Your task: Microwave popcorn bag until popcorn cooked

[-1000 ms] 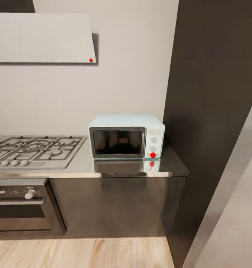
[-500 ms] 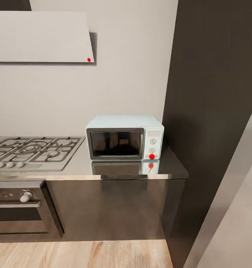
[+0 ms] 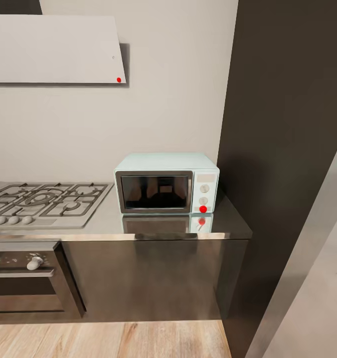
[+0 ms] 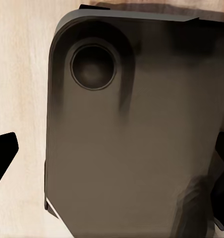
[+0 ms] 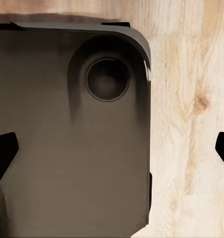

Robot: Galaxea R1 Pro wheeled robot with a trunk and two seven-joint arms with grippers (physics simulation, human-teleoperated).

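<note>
Grey steel surface [image 3: 109, 226] carries the microwave [image 3: 166, 183], door closed, at 3 o'clock from the gas hob [image 3: 44, 201]. Both wrist views show dark fingertips spread wide over wooden floor [image 5: 191, 99], holding nothing.

Head camera sits high and back from the kitchen run, facing forward and tilted down; the pale mint-blue box microwave with the dark glass door [image 3: 167, 183] lands dead centre on the shiny grey steel countertop [image 3: 114, 221], the gas hob with grey grates [image 3: 44, 201] runs off to the left, and a strip of light wooden plank floor [image 3: 109, 339] shows at the bottom; left wrist camera points straight down, close over the dark grey rounded robot base [image 4: 137, 144] with that pale wood floor [image 4: 20, 74] beside it; right wrist camera looks down too, equally close, on the same base [image 5: 67, 134] and floor [image 5: 191, 99]; the wood floor is common to all three views.
</note>
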